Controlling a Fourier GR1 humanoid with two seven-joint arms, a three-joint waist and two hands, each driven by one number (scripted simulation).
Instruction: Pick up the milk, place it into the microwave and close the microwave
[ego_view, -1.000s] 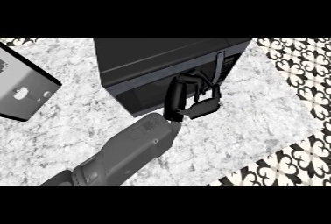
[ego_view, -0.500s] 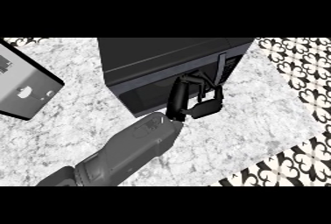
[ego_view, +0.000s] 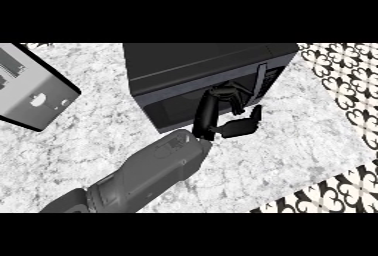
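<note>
So right hand (ego_view: 221, 117) is up against the microwave (ego_view: 199, 75) door front, fingers bent | milk not visible anywhere | microwave sits shut on the marble tabletop (ego_view: 96, 135) | toaster (ego_view: 29, 90) off left

You can't see the milk; the microwave (ego_view: 199, 70) top and the toaster (ego_view: 29, 90) are cut off by the edges.

no readable text, labels, numbers, or signs anywhere
</note>
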